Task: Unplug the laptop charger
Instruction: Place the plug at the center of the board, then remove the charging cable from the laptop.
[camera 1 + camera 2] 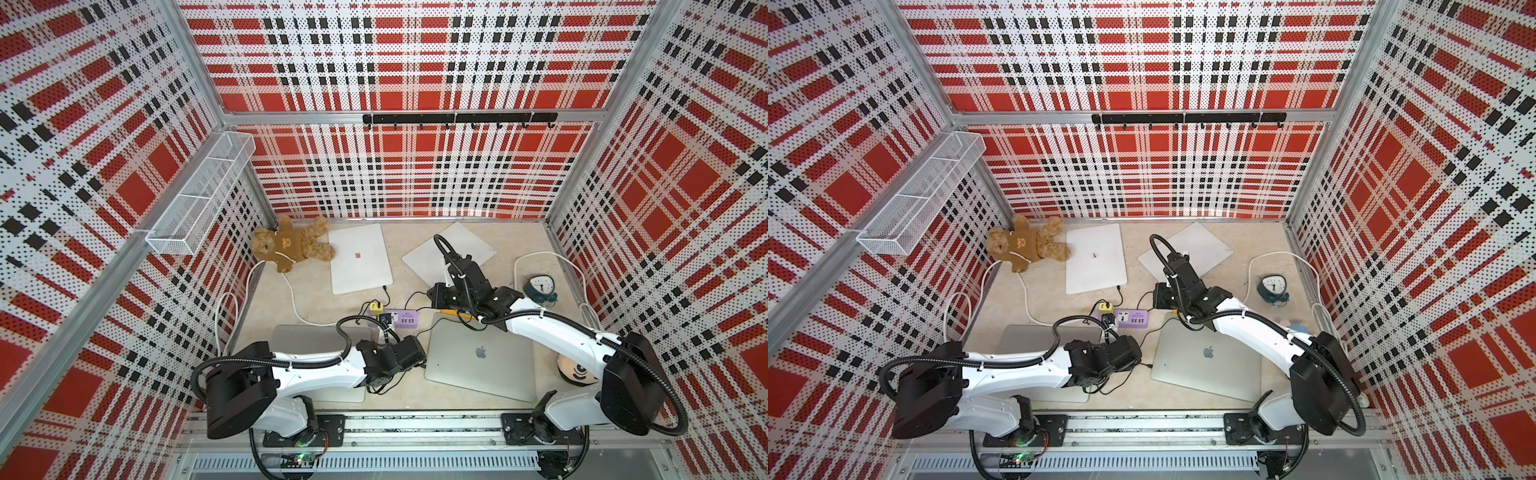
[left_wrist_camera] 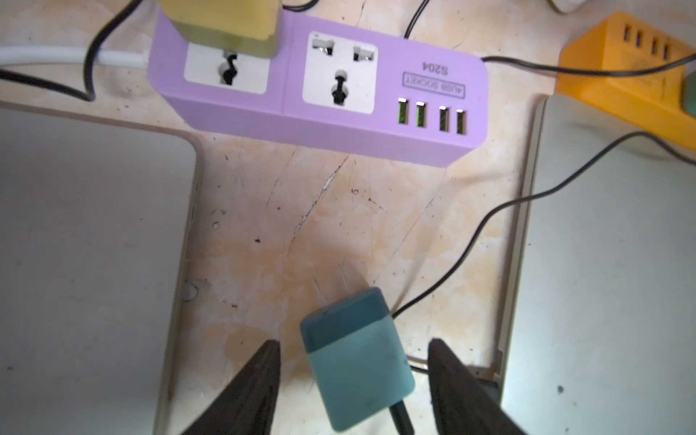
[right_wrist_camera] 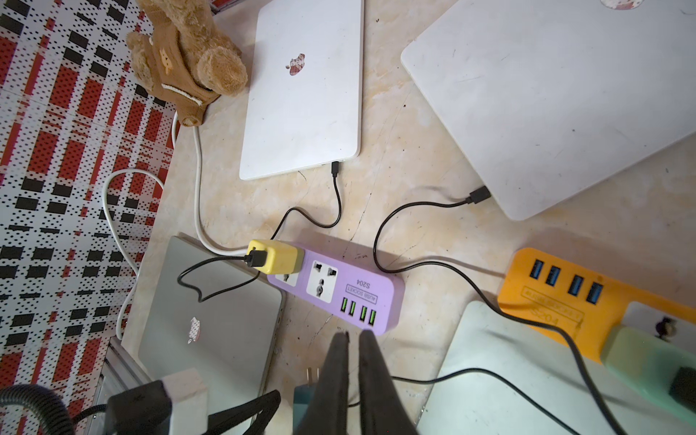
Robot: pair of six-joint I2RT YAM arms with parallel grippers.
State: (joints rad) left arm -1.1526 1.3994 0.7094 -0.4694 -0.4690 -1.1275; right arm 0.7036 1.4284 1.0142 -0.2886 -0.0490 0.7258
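Teal charger (image 2: 357, 357) out, near purple strip's (image 1: 403, 322) six-o'clock side. Left tool (image 2: 354, 342) wide, clear of it: lift straight, mind cable (image 2: 504, 205). Right tool (image 3: 352, 339) pinched closed.

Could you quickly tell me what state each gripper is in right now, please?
Left gripper: open, the teal charger lying loose between its jaws.
Right gripper: shut, holding nothing.

Charger (image 2: 356, 357) before the power strip (image 2: 324, 124), between the left laptop (image 2: 86, 244) and right laptop (image 2: 610, 263).
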